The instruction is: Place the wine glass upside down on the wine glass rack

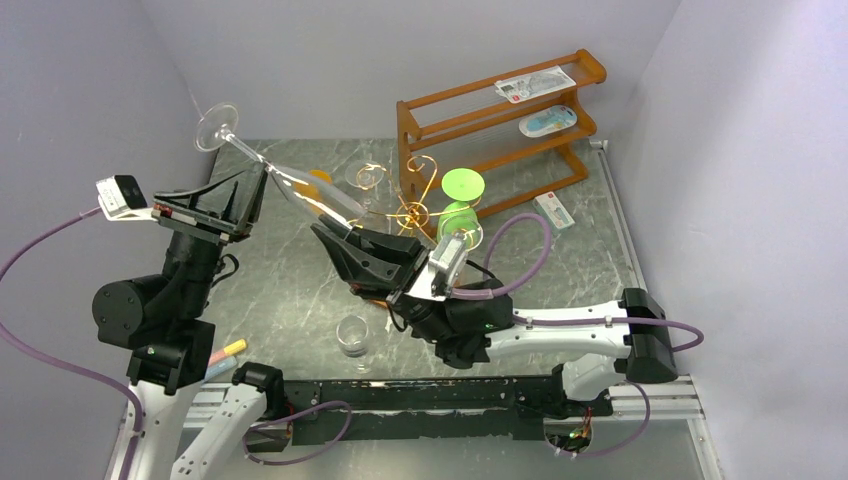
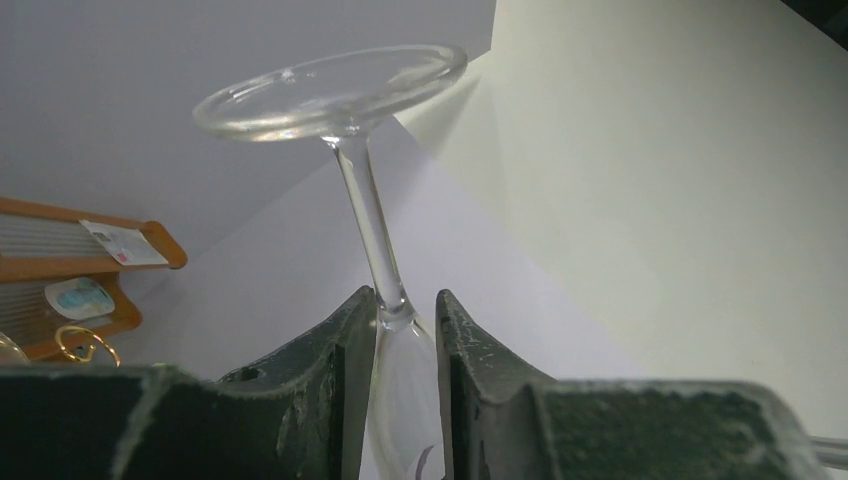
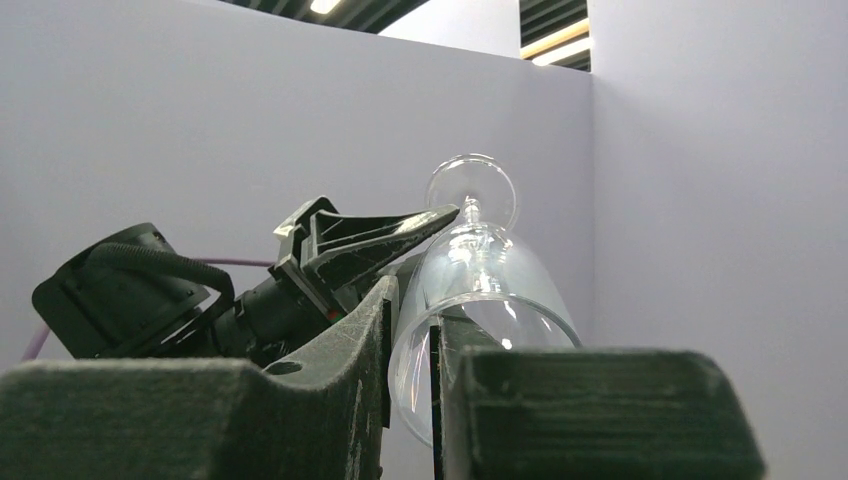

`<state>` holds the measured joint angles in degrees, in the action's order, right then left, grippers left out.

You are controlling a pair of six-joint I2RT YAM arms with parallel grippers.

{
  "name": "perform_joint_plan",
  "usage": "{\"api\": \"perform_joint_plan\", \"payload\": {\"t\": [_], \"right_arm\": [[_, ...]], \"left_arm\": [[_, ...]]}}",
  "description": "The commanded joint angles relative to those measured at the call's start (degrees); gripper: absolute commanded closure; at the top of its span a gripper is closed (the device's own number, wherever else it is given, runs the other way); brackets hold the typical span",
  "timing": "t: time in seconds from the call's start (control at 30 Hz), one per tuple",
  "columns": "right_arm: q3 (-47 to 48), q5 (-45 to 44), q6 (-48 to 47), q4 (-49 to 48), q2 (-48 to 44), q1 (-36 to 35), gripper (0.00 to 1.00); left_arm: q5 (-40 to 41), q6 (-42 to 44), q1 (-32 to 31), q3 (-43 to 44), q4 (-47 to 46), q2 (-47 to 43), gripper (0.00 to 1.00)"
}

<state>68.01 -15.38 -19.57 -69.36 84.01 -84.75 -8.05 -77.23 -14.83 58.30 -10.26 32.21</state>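
Top external view, starting at the near edge of the bench (image 1: pixel 290 290): a small clear tumbler (image 1: pixel 352 335) stands on the grey marbled top, well in front of the rack (image 1: pixel 415 208) and a little to its left. A couple of coloured pens (image 1: pixel 226 351) lie further left, by the left arm's base.

Just in front of the rack and to its left, the right jaws are clenched on the wine glass (image 1: pixel 300 190). The right wrist view shows the edge of the bowl pinched between them. The glass is off the bench, in the air left of the rack, lying at a slant. Its bowl is low and towards the rack, its stem climbs away to the left, and its foot is highest, by the left wall. The rim is close to the nearest gold curl; I can't tell if it touches.

The left jaws are around the glass too, where stem meets bowl, but still part open; in the left wrist view there is a gap between the glass's neck and the right-hand finger.

A green glass (image 1: pixel 461 200) sits at the rack's right side, foot uppermost. Behind the rack, against the back wall, is a brown wooden shelf (image 1: pixel 500 125) with packets on it.
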Motion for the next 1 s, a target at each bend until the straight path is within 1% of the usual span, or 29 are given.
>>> {"api": "perform_joint_plan", "payload": {"t": [0.0, 0.2, 0.33, 0.37, 0.4, 0.47, 0.53, 0.63, 0.67, 0.7, 0.73, 0.77, 0.8, 0.9, 0.97], "right_arm": [[3.0, 0.7, 1.7, -2.9, 1.4, 0.9, 1.0], [3.1, 2.9, 3.3, -1.9, 1.8, 1.4, 1.0], [2.9, 4.2, 4.1, -0.7, 1.6, 1.5, 1.0], [2.8, 4.4, 4.3, -0.5, 1.6, 1.6, 1.0], [2.6, 4.4, 4.4, -0.4, 1.5, 1.5, 1.0], [2.3, 4.2, 4.7, -0.5, 1.5, 1.7, 1.0], [2.2, 4.0, 4.9, -0.3, 1.5, 1.7, 1.0], [2.1, 3.8, 5.7, 0.0, 1.5, 2.0, 1.0], [1.7, 3.6, 6.2, 0.0, 1.4, 2.0, 0.93], [1.2, 3.6, 6.5, -0.2, 1.1, 2.0, 0.83], [0.3, 3.6, 6.9, -1.3, 0.8, 2.0, 0.75], [-0.8, 3.7, 7.1, -2.4, 0.5, 2.0, 0.7], [-1.5, 3.8, 7.2, -3.1, 0.2, 2.0, 0.66], [-2.4, 3.1, 7.7, -1.6, -0.7, 2.2, 0.59], [-3.4, 2.7, 7.8, -1.7, -1.4, 2.2, 0.51]], "left_arm": [[-3.4, -1.0, -0.1, 0.3, -3.3, 0.1, 0.68], [-5.8, -2.0, -0.1, -0.2, -6.5, 2.1, 0.64], [-5.7, -2.6, -0.1, -1.1, -8.3, 2.5, 0.65], [-5.6, -2.5, -0.1, -1.3, -8.9, 2.4, 0.67], [-5.1, -2.0, -0.1, -1.5, -9.3, 2.3, 0.71], [-4.4, -0.1, -0.1, -1.3, -9.0, 2.2, 0.81], [-3.8, 1.5, -0.1, -1.2, -8.4, 1.8, 0.93], [-3.2, 3.4, -0.1, -2.0, -9.6, 1.3, 0.95], [-2.9, 5.2, -0.1, -2.1, -9.9, 1.1, 0.95], [-2.6, 6.8, -0.1, -2.0, -10.0, 1.0, 0.95], [-2.4, 8.9, -0.1, -1.8, -9.8, 1.0, 0.95], [-2.3, 10.8, -0.1, -1.3, -9.3, 1.1, 0.95], [-2.2, 12.4, -0.1, -1.1, -8.7, 1.1, 0.95], [-2.2, 16.0, -0.1, -1.2, -8.8, 1.1, 0.95], [-2.3, 18.5, -0.1, -0.8, -8.1, 1.2, 0.95]]}}
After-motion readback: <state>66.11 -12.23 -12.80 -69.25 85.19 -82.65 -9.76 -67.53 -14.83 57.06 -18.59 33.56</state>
